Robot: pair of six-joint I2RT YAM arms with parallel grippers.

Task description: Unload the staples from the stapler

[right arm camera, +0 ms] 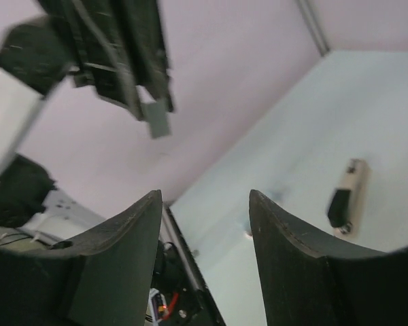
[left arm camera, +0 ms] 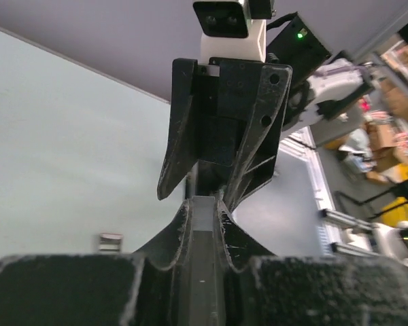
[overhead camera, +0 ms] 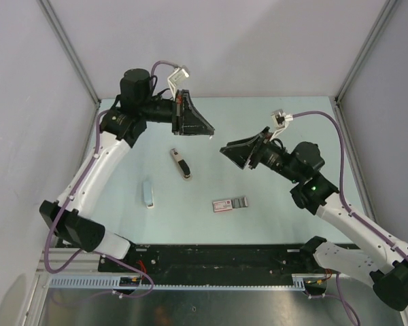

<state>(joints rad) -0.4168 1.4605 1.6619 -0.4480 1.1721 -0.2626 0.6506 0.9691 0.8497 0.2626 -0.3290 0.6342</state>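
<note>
Stapler (overhead camera: 181, 164): one, on table (overhead camera: 292, 136); left claw (overhead camera: 207, 131) pinches strip (right arm camera: 156, 121).

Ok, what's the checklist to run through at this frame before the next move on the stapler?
1. Stapler lying free on the table, untouched by either arm: ok.
2. Right gripper open and empty: ok.
3. Left gripper empty: not ok, a small grey piece is pinched at its tips.
4. Grey piece is the staples: cannot tell.
5. Stapler emptied of staples: cannot tell, too small in every view.
6. Grippers apart from each other, both raised off the table: ok.
</note>
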